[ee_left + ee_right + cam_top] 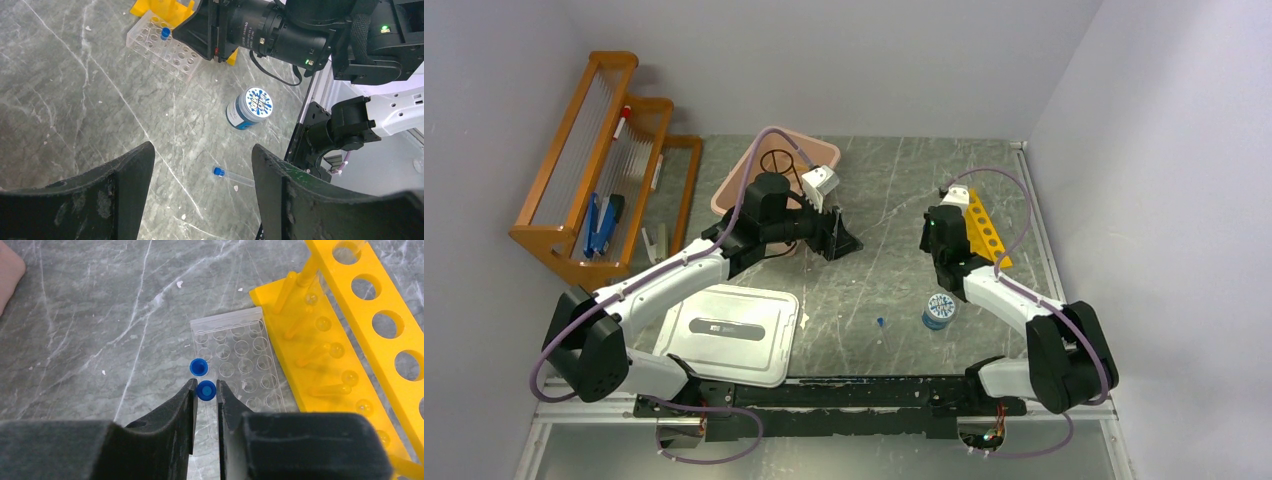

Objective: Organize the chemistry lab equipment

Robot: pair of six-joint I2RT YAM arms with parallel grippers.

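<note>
- Far to the left of the left pincer (836, 238), the orange wooden rack (609, 160) holds long clear tubes and a blue thing too small to name.
- Just behind the left pincer stands the pink tub (726, 195). The black wire tripod ring (776, 160) lies inside it, and the arm hides part of the tub.
- The white lid (729, 335) lies flat on the desk (894, 190), beside the left arm and nearer to me than its pincer. It carries a dark label whose writing is not readable.
- The left pincer is wide apart, above the desk, and it holds nothing.
- Between its two fingers in the wrist view, one blue-capped vial (232, 175) lies on its side on the desk.
- A little beyond that vial stands a round jar (248, 107). Its white top has a blue splash print, but the letters there are too blurred to read.
- The clear tray (240, 365) with many small wells lies under the tips of the right pincer (206, 386). One blue-capped vial (199, 367) stands at its left edge, just ahead of the tips.
- The right pincer has its tips around a second vial (206, 390), of which only the blue cap shows. I cannot tell if its bottom is already in a well.
- Just to the right of this pincer, touching the tray, stands the yellow tube rack (310, 350), cut off by the picture edge.
</note>
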